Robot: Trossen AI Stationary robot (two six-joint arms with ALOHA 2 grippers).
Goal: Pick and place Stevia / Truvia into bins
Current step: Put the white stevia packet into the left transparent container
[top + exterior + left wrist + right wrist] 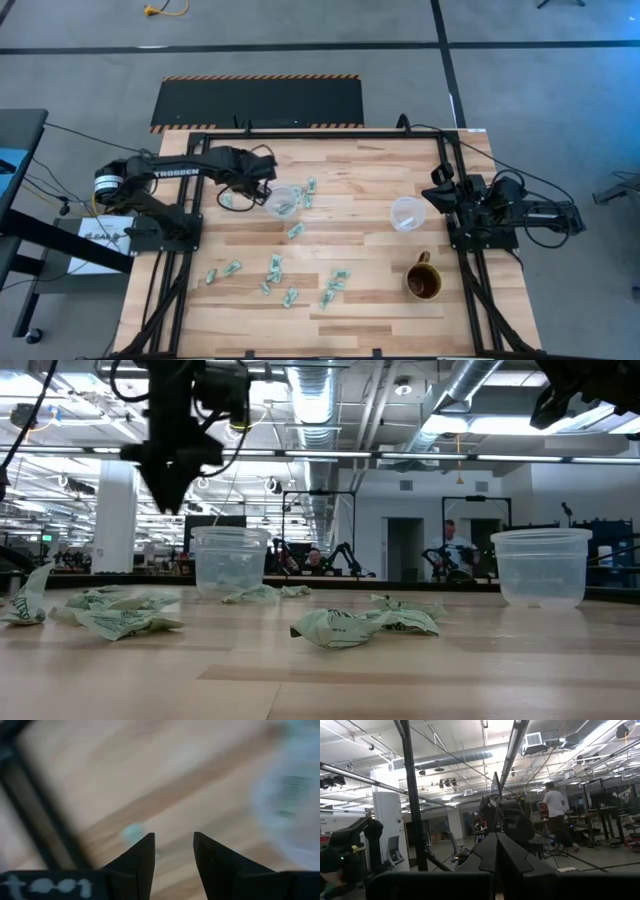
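Sachets of green-and-white sweetener lie scattered over your wooden counter, mostly toward the near edge, with a few around the left clear cup, which already holds some. Your left gripper hangs above the counter just beside that cup, fingers parted with nothing between them. The second clear cup stands well apart to the right, near the brown mug. Your right gripper waits raised at the counter's right edge, fingers pressed together and holding nothing.
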